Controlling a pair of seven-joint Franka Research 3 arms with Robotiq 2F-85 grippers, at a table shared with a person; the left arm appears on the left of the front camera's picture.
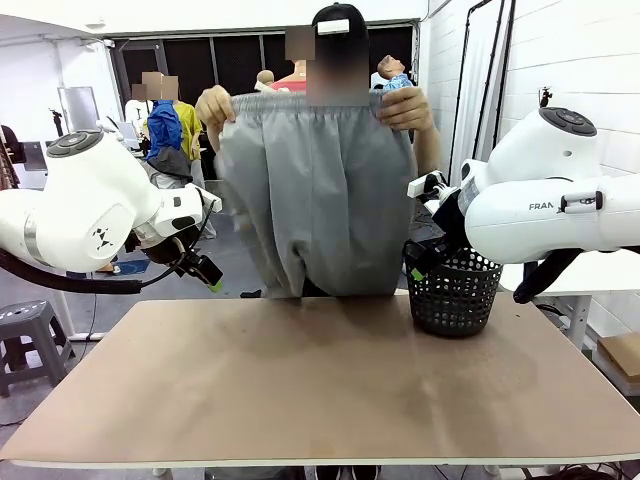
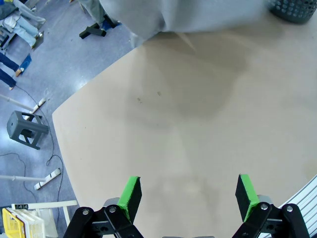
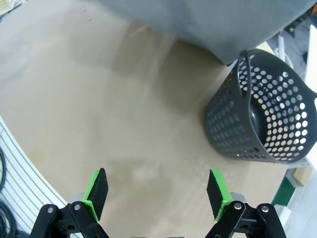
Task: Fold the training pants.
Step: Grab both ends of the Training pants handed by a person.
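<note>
The training pants (image 1: 315, 190) hide the person's torso, their hems in view over the bench's back edge; raised hands (image 1: 215, 103) pinch the waistband. Left pincer (image 2: 188, 179) and right pincer (image 3: 157, 174) hover released.

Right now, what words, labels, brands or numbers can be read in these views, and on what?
"FRAN" on the right arm, on its white casing; the letters after it are hidden.
A white patch on the person's cap: blurred, unreadable.
A dark tag in the left wrist view's lower left: too small to read.
The training pants and basket: no print seen.
</note>
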